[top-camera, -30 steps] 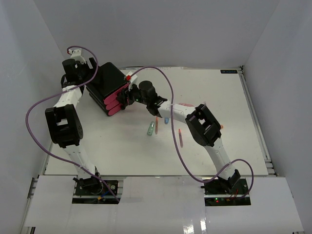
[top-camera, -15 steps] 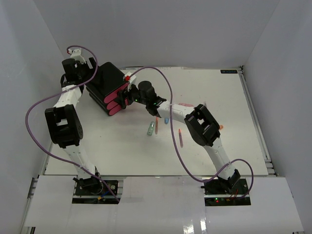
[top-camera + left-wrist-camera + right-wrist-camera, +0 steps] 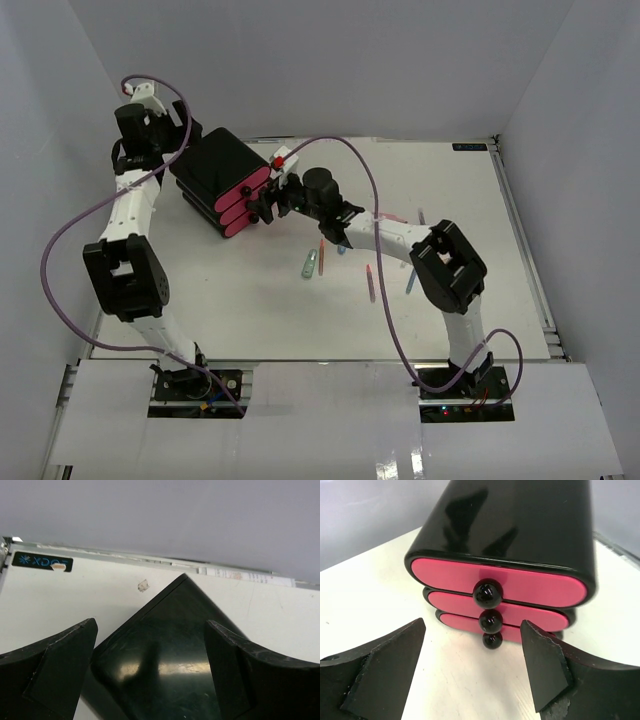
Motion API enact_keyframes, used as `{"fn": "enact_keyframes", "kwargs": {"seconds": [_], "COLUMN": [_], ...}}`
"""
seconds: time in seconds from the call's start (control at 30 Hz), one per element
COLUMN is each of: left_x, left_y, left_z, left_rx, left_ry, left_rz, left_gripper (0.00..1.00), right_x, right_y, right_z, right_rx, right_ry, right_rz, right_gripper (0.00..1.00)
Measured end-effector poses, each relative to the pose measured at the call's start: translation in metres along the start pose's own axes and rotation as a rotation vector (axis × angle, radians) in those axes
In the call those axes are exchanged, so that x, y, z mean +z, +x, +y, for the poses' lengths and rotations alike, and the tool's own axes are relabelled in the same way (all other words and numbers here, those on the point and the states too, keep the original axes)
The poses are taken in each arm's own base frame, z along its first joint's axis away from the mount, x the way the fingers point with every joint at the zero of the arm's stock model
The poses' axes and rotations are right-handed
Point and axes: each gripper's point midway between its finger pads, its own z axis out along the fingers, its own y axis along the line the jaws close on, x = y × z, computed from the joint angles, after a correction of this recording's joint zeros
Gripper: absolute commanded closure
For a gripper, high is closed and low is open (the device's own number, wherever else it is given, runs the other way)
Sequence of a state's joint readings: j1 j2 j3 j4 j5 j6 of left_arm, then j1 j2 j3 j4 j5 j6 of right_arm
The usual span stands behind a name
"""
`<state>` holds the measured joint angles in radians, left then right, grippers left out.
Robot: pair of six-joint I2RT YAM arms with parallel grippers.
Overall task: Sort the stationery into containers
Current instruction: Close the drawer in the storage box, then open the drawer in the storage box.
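Observation:
The black rounded box [image 3: 212, 165] stands at the far left with its three pink-fronted drawers [image 3: 241, 200] shut. In the right wrist view the drawers [image 3: 530, 587] and their black knobs [image 3: 487, 593] face me. My right gripper [image 3: 266, 204] is open and empty just in front of the knobs [image 3: 472, 630]. My left gripper [image 3: 172, 154] is open and empty over the box's back corner [image 3: 150, 630], with the glossy box top [image 3: 180, 605] between the fingers. Loose stationery lies mid-table: a green-capped highlighter [image 3: 309, 263], an orange pen [image 3: 321, 250], a pink pen [image 3: 371, 284] and a blue pen [image 3: 410, 280].
A small blue piece [image 3: 342, 247] and a pink item [image 3: 392, 216] lie under my right forearm. A purple cable [image 3: 340, 160] loops above the table. White walls close in at the back and both sides. A metal rail [image 3: 530, 270] edges the table's right side.
My right gripper has drawn back a little to the right from the drawer fronts and its elbow swung right, uncovering the blue pen. My left wrist has shifted up and to the left behind the box.

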<state>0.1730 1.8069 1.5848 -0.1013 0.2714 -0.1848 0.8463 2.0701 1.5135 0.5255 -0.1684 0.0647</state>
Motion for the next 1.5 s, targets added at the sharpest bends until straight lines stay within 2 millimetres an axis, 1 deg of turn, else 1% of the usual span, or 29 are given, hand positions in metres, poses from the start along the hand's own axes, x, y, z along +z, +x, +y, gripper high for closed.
{"fn": "enact_keyframes", "kwargs": {"seconds": [0.07, 0.13, 0.2, 0.27, 0.3, 0.33, 0.37, 0.4, 0.47, 0.5, 0.57, 0.67, 0.77, 0.87, 0.9, 0.97, 1.0, 1.1, 1.2, 1.37, 1.5], "left_x": [-0.014, -0.031, -0.053, -0.077, -0.089, -0.101, -0.109, -0.118, -0.130, -0.134, -0.137, -0.129, -0.117, -0.105, -0.102, -0.096, -0.093, -0.090, -0.090, -0.090, -0.085], "left_y": [-0.018, -0.036, -0.048, -0.052, -0.051, -0.047, -0.042, -0.033, -0.012, 0.002, 0.031, 0.077, 0.120, 0.161, 0.175, 0.194, 0.201, 0.211, 0.209, 0.199, 0.197], "left_z": [-0.004, -0.011, -0.019, -0.030, -0.042, -0.058, -0.075, -0.097, -0.134, -0.148, -0.162, -0.166, -0.172, -0.177, -0.176, -0.167, -0.160, -0.143, -0.131, -0.118, -0.108], "left_rx": [-0.006, -0.029, -0.062, -0.093, -0.106, -0.116, -0.124, -0.131, -0.152, -0.162, -0.181, -0.189, -0.157, -0.104, -0.087, -0.061, -0.051, -0.034, -0.046, -0.087, -0.103], "left_ry": [-0.014, -0.025, -0.049, -0.078, -0.086, -0.085, -0.073, -0.049, -0.003, 0.006, -0.020, -0.117, -0.212, -0.291, -0.323, -0.389, -0.426, -0.518, -0.589, -0.660, -0.694], "left_rz": [-0.035, -0.073, -0.110, -0.135, -0.148, -0.155, -0.155, -0.148, -0.120, -0.103, -0.057, 0.013, 0.075, 0.137, 0.159, 0.183, 0.186, 0.172, 0.128, 0.053, 0.027], "left_gripper": [0.02, 0.02, 0.02, 0.02, 0.02, 0.02, 0.02, 0.02, 0.02, 0.02, 0.02, 0.02, 0.10, 0.15, 0.16, 0.19, 0.23, 0.30, 0.37, 0.39, 0.39], "right_x": [-0.015, -0.035, -0.058, -0.083, -0.098, -0.110, -0.125, -0.141, -0.169, -0.184, -0.211, -0.251, -0.285, -0.313, -0.321, -0.336, -0.342, -0.357, -0.362, -0.363, -0.364], "right_y": [-0.012, -0.020, -0.027, -0.032, -0.032, -0.033, -0.034, -0.035, -0.037, -0.038, -0.037, -0.031, -0.017, -0.002, 0.004, 0.011, 0.013, 0.019, 0.018, 0.017, 0.016], "right_z": [0.000, -0.003, -0.007, -0.012, -0.015, -0.018, -0.021, -0.024, -0.029, -0.032, -0.036, -0.037, -0.037, -0.039, -0.040, -0.042, -0.043, -0.045, -0.046, -0.047, -0.046], "right_rx": [-0.017, -0.027, -0.033, -0.039, -0.039, -0.038, -0.037, -0.037, -0.032, -0.024, -0.009, 0.008, 0.020, 0.024, 0.024, 0.024, 0.024, 0.022, 0.022, 0.022, 0.022], "right_ry": [0.023, 0.065, 0.117, 0.173, 0.208, 0.236, 0.266, 0.298, 0.351, 0.383, 0.438, 0.493, 0.540, 0.585, 0.602, 0.631, 0.644, 0.681, 0.693, 0.697, 0.697], "right_rz": [-0.010, -0.015, -0.012, -0.008, 0.002, 0.008, 0.011, 0.020, 0.029, 0.028, 0.033, 0.030, 0.029, 0.031, 0.034, 0.030, 0.023, 0.007, -0.005, -0.009, -0.019], "right_gripper": [0.16, 0.13, 0.10, 0.07, 0.03, 0.02, 0.03, 0.08, 0.10, 0.10, 0.10, 0.10, 0.10, 0.10, 0.10, 0.10, 0.10, 0.10, 0.10, 0.10, 0.10]}}
